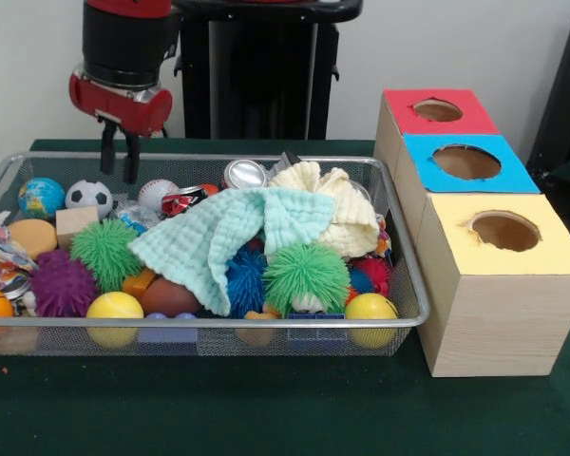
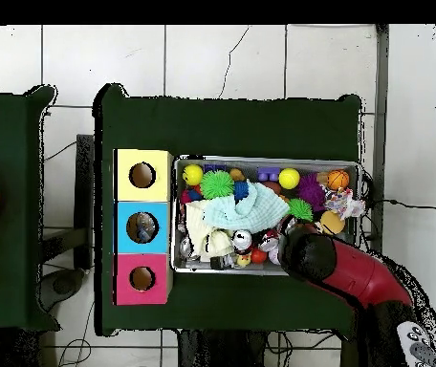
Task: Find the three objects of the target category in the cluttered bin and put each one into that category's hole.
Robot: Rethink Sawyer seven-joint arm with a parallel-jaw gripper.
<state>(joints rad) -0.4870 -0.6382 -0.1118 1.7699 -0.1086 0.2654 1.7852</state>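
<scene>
A wire mesh bin [image 1: 218, 323] holds a jumble of toys. My gripper [image 1: 120, 161] hangs nearly closed and empty above the bin's back left part, between a soccer ball [image 1: 88, 196] and a baseball [image 1: 156, 193]. A globe ball [image 1: 40, 196] lies further left. A mint cloth [image 1: 223, 237] and a cream cloth [image 1: 328, 204] cover the middle. Green spiky balls [image 1: 104, 252] [image 1: 306, 275], a purple spiky ball [image 1: 62, 285] and yellow balls [image 1: 114, 309] [image 1: 370, 309] lie along the front. In the overhead view the red arm [image 2: 341, 268] hides the gripper over the bin [image 2: 270, 159].
Three wooden boxes with round holes stand to the right of the bin: red top [image 1: 435, 111] at the back, blue [image 1: 465, 161] in the middle, yellow [image 1: 503, 231] nearest. A crushed can [image 1: 244, 174] lies at the bin's back. A wooden block [image 1: 74, 223] sits near the left.
</scene>
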